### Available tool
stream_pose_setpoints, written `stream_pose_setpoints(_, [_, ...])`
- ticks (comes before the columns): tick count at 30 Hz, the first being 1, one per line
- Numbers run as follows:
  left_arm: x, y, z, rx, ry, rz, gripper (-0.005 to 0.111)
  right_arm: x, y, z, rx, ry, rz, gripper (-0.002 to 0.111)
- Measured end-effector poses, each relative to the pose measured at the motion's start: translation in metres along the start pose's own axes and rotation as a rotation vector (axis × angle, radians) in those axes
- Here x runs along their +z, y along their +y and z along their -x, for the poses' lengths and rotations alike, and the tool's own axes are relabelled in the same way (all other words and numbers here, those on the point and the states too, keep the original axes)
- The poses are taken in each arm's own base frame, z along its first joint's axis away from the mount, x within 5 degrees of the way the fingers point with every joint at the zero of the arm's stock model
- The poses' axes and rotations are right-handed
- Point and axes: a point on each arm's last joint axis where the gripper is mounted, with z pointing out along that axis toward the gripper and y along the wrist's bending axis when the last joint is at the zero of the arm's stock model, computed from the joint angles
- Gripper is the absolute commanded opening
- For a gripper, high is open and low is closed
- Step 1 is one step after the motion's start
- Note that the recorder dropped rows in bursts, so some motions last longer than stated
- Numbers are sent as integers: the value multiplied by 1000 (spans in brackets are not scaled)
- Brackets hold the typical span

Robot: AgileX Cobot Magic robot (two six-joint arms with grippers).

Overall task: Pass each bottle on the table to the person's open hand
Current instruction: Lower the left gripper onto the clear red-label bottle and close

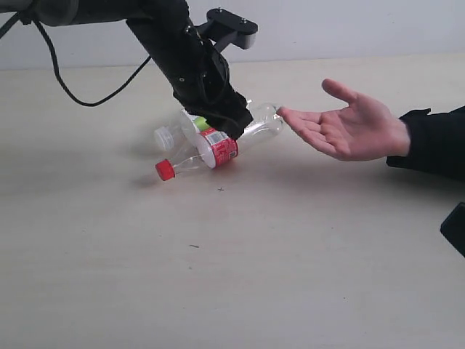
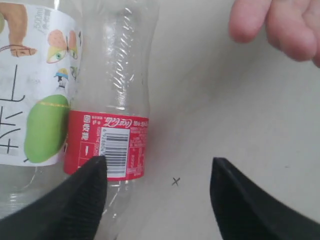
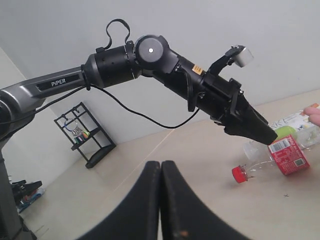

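Two bottles lie side by side on the table [image 1: 254, 276]. The clear red-label bottle [image 1: 218, 147] has its red cap [image 1: 166, 170] pointing away from the person's open hand [image 1: 349, 127]. Just behind it lies the clear bottle with a white fruit-print label [image 2: 35, 100]. My left gripper [image 1: 231, 129] hangs over them, open. In the left wrist view one fingertip [image 2: 95, 172] overlaps the red label [image 2: 107, 142], and part of that bottle and bare table show between the jaws. The hand waits palm up, close to the bottles' bases. My right gripper [image 3: 161, 167] is shut and empty, far from the bottles.
A black cable [image 1: 80, 87] trails from the left arm over the table's far side. A black shelf rack [image 3: 85, 135] stands on the table top at its far edge. The person's black sleeve [image 1: 432, 142] reaches in at the right edge.
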Motion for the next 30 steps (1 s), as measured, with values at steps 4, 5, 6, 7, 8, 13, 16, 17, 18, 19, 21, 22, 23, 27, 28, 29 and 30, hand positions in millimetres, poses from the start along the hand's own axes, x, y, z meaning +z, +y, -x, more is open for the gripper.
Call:
stream_pose_setpoints(4, [3, 5, 2, 35, 13, 39, 59, 0, 0, 0, 0, 0, 0, 0])
stream_pose_setpoints(5, [3, 6, 2, 42, 16, 47, 59, 0, 0, 0, 0, 0, 0, 0])
stream_pose_setpoints(6, [4, 7, 2, 46, 18, 52, 59, 0, 0, 0, 0, 0, 0, 0])
stream_pose_setpoints(7, [7, 7, 2, 50, 23, 56, 59, 0, 0, 0, 0, 0, 0, 0])
stream_pose_setpoints(8, [8, 8, 3, 59, 24, 59, 59, 0, 0, 0, 0, 0, 0, 0])
stream_pose_setpoints(13, [22, 10, 1, 94, 51, 54, 60, 0, 0, 0, 0, 0, 0, 0])
stream_pose_setpoints(16, [28, 11, -1, 101, 65, 51, 60, 0, 0, 0, 0, 0, 0, 0])
stream_pose_setpoints(17, [30, 11, -1, 103, 67, 50, 60, 0, 0, 0, 0, 0, 0, 0])
stream_pose_setpoints(18, [30, 12, -1, 102, 68, 50, 60, 0, 0, 0, 0, 0, 0, 0])
stream_pose_setpoints(19, [31, 12, -1, 102, 70, 49, 60, 0, 0, 0, 0, 0, 0, 0])
stream_pose_setpoints(21, [36, 12, -3, 103, 78, 46, 60, 0, 0, 0, 0, 0, 0, 0])
stream_pose_setpoints(22, [38, 13, -3, 102, 79, 47, 60, 0, 0, 0, 0, 0, 0, 0])
stream_pose_setpoints(23, [42, 13, -3, 102, 75, 49, 60, 0, 0, 0, 0, 0, 0, 0])
stream_pose_setpoints(27, [44, 15, -1, 109, 49, 69, 60, 0, 0, 0, 0, 0, 0, 0])
stream_pose_setpoints(28, [44, 15, -1, 109, 48, 69, 60, 0, 0, 0, 0, 0, 0, 0])
stream_pose_setpoints(29, [46, 16, -1, 110, 52, 69, 60, 0, 0, 0, 0, 0, 0, 0])
stream_pose_setpoints(30, [48, 16, -2, 110, 57, 68, 60, 0, 0, 0, 0, 0, 0, 0])
